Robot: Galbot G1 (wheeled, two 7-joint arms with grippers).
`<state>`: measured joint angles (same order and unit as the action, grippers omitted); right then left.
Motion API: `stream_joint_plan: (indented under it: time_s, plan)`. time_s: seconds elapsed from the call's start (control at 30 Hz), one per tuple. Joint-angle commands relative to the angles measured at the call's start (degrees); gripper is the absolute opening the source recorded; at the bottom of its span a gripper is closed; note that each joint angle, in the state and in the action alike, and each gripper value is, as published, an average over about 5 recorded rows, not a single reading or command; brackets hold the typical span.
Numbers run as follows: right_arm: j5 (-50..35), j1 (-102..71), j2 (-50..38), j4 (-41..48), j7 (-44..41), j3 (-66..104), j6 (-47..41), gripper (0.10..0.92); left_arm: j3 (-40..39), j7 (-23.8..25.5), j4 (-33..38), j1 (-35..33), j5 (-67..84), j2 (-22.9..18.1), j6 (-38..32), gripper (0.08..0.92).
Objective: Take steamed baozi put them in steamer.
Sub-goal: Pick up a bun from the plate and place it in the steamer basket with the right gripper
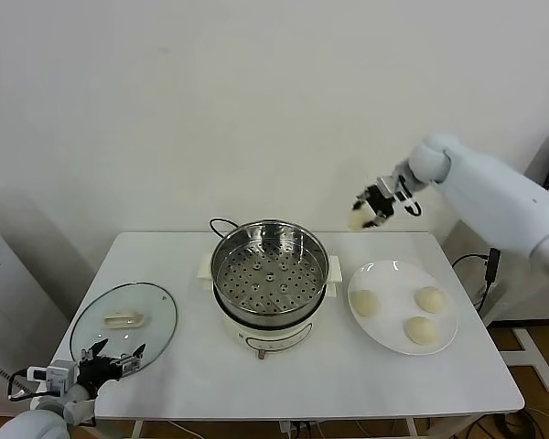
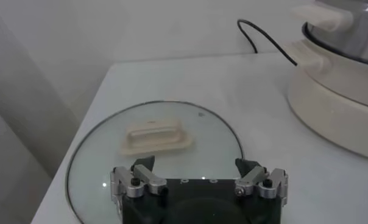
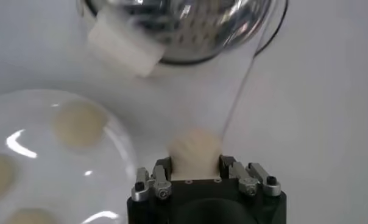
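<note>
White bench: keep your right hand (image 1: 373, 208) clamped on the round cream bun (image 1: 360, 219); centre it over the perforated steel steamer (image 1: 269, 265).

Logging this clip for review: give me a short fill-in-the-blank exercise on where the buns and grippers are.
1. The plate holds ___ baozi.
2. The right gripper, raised above the table, is shut on one ___.
3. The steamer holds ___ baozi.
4. The open left gripper hovers by the glass ___.

Missing: three; baozi; no; lid
</note>
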<state>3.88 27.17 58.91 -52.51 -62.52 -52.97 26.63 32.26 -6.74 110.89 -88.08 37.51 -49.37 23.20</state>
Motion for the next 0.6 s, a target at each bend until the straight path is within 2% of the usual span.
stream_joint_plan:
  time_s: [0.03, 0.2, 0.6]
  plan:
    - [2.18, 5.07, 11.41, 1.74, 0.67, -1.41, 17.91, 0.492, -0.20, -0.03, 0.14, -0.13, -0.16, -0.12, -0.03, 0.823]
    - [8.05, 3.20, 14.27, 0.75, 2.09, -0.49, 23.10, 0.493, -0.17, -0.08, 0.27, -0.37, -0.36, -0.20, -0.02, 0.823]
    - [23.99, -3.41, 13.39, -6.71, 4.42, 1.13, 23.37, 0.501, -0.13, -0.17, 0.87, -0.95, -1.00, -0.39, 0.05, 0.823]
